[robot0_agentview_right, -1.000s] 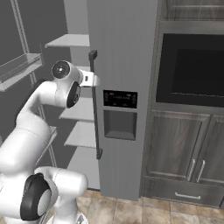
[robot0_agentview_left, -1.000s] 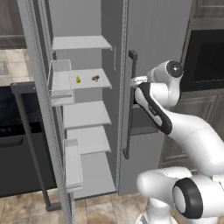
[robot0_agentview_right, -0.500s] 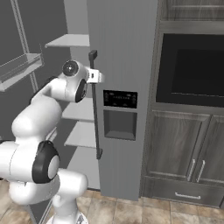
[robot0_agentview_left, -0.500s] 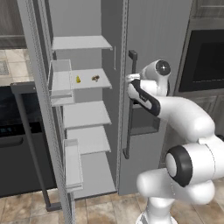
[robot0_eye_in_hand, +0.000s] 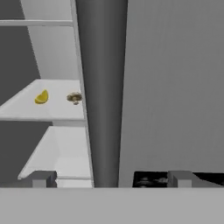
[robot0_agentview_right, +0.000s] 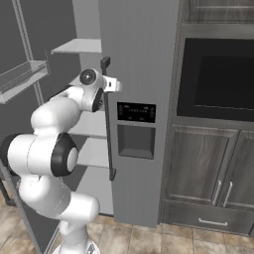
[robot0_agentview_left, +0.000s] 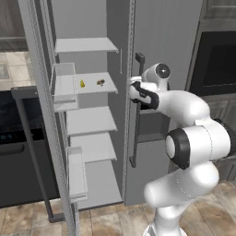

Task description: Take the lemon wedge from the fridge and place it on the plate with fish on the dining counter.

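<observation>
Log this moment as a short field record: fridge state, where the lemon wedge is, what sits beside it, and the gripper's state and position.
fridge: left door swung open, right door shut
lemon wedge: on the second white shelf from the top, untouched
brown lump: same shelf, to the wedge's right, apart from it
gripper: open, empty, by the right door's dark handle, outside the shelves
task stage: wedge not yet grasped
</observation>
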